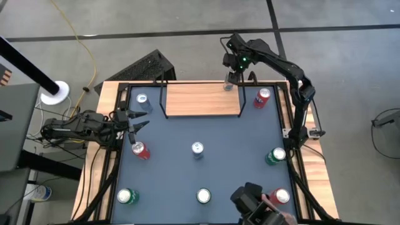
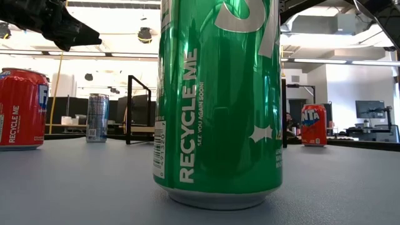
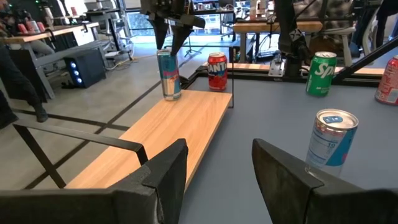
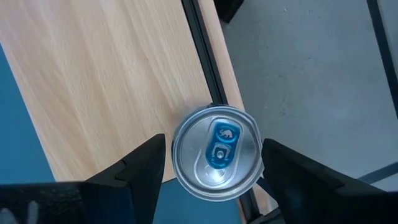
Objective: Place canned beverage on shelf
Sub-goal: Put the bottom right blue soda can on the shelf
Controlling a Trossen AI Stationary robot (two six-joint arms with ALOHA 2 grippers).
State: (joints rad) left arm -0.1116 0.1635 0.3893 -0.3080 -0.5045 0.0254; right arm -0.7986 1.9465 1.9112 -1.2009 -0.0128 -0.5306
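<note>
From my station this reads as a robotics lab or open workshop floor. Beyond my table (image 1: 187,175) I see a bare grey concrete floor (image 1: 350,56) with dark taped lines, and a yellow cable (image 1: 84,47) trailing across it at far left. Across the room stand workbenches (image 3: 56,34) loaded with equipment, a wall monitor (image 2: 370,110) at far right, and strip ceiling lights (image 2: 319,60).

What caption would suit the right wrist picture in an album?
Looking straight down on a slim can standing at the wooden shelf edge, the right gripper poised around it, jaws open on either side.
</note>
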